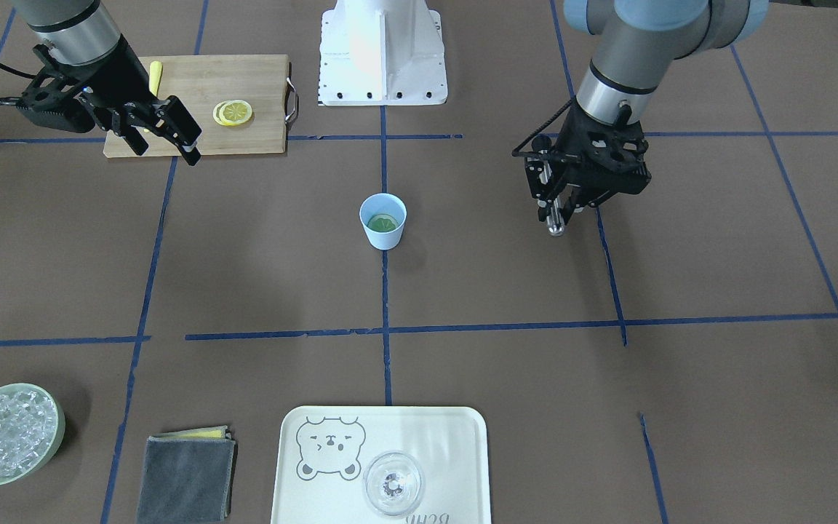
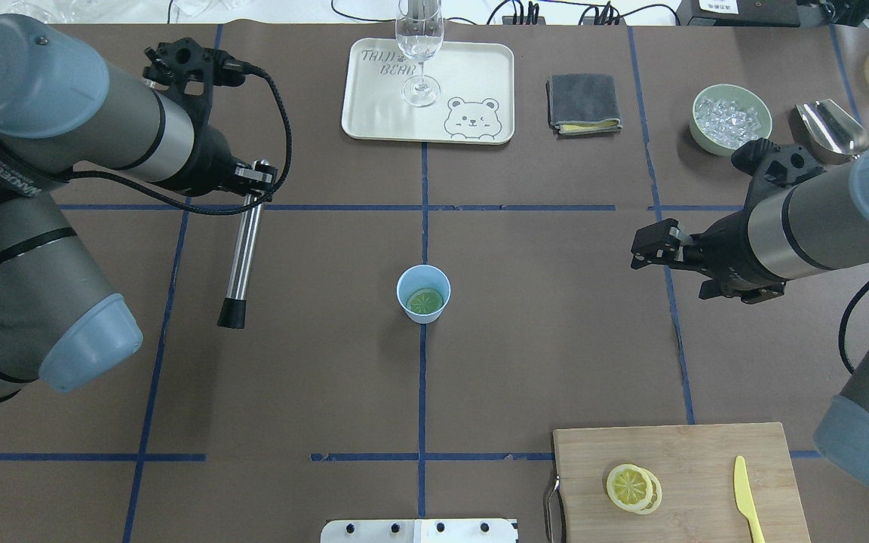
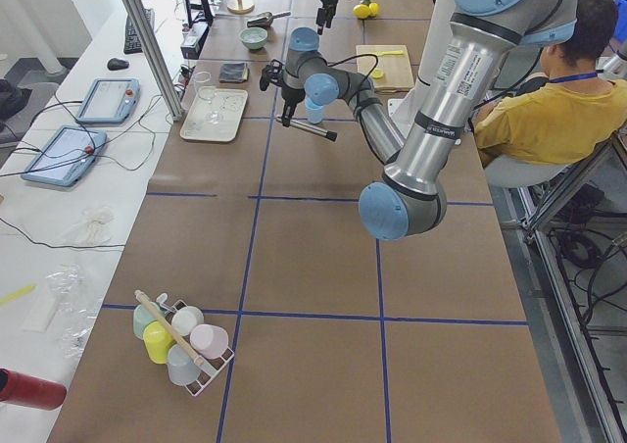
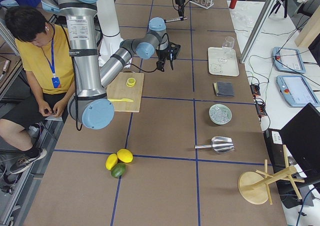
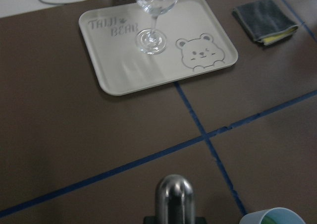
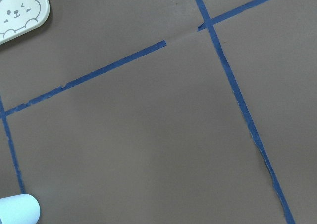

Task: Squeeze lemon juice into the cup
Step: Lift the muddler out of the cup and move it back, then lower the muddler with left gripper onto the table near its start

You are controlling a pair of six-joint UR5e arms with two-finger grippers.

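Observation:
The light-blue cup (image 2: 423, 280) stands at the table's middle; it also shows in the front view (image 1: 382, 236). A lemon slice (image 2: 425, 302) lies flat inside it, looking greenish. Two more lemon slices (image 2: 632, 488) lie on the wooden cutting board (image 2: 706, 452). My left gripper (image 2: 253, 188) is shut on a metal muddler (image 2: 241, 260) with a black tip, held to the left of the cup, apart from it. My right gripper (image 2: 642, 253) is open and empty, to the right of the cup. The left wrist view shows the muddler's end (image 5: 174, 192) and the cup's rim (image 5: 272, 216).
A cream tray (image 2: 374, 113) with a clear stemmed glass (image 2: 419, 53) stands at the far side. A grey cloth (image 2: 582, 103), a green bowl of ice (image 2: 731, 119) and a metal scoop (image 2: 830, 128) lie far right. A yellow knife (image 2: 747, 501) lies on the board.

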